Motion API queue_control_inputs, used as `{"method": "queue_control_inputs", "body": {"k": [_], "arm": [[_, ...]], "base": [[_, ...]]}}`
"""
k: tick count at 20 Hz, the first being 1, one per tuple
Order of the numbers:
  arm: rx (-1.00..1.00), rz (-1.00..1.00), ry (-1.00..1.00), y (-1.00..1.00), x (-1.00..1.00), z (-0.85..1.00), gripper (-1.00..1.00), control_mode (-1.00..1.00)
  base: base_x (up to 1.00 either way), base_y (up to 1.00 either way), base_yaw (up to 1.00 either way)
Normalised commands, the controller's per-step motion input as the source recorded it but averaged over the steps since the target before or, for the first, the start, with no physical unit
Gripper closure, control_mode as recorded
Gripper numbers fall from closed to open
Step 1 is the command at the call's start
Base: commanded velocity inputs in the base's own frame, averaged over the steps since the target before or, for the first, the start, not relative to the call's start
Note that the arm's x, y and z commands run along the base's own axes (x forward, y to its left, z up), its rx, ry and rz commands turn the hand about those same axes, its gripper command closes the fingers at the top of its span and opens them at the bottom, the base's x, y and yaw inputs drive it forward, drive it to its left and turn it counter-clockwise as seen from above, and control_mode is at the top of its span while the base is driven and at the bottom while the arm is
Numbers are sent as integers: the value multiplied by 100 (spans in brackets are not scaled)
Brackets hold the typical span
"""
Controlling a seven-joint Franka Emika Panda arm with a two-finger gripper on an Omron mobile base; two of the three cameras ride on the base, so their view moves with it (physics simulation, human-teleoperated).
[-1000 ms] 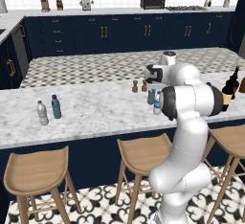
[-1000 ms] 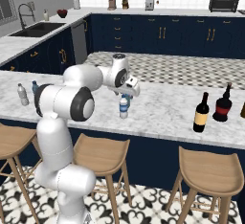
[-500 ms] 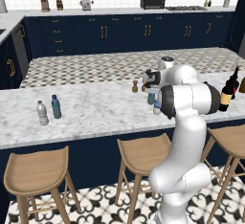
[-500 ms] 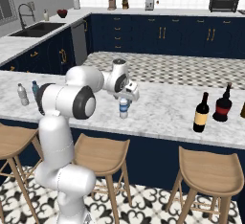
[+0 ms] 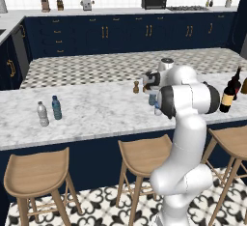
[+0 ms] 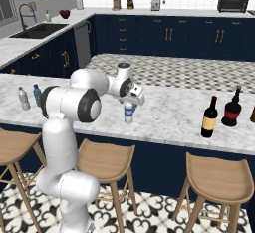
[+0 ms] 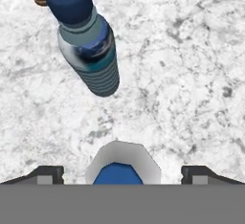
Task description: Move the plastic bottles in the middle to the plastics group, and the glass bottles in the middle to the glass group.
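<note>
The gripper (image 7: pixel 122 170) hangs spread above the blue-capped clear water bottle (image 7: pixel 116 166), fingertips (image 7: pixel 48 173) flanking it for grasping, teal water bottle (image 7: pixel 89 50) just beyond.

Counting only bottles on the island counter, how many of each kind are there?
Small water bottles: 4 (grey-clear one and teal one at the left end; teal middle one; blue-capped clear one)
Tall dark glass bottles: 3 (yellow-label bottle, red-label bottle, brownish bottle)
Total: 7
</note>
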Motion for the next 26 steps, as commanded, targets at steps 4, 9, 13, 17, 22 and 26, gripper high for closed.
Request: {"method": "queue_control_inputs", "body": {"k": [4, 9, 13, 17, 22, 26], "arm": [[0, 0, -5, -1, -1, -6, 100, -100], [3, 0, -7, -1, -37, -9, 100, -100], [12, 0, -18, 2, -74, 8, 100, -100], [9, 11, -15, 34, -68, 32, 100, -100], [0, 7, -3, 78, -21, 39, 100, -100], [0, 13, 0, 99, -9, 39, 100, -100]], "base": [[0, 0, 0], [0, 0, 0], [0, 0, 0], [0, 0, 0], [0, 0, 0], [0, 0, 0]]}}
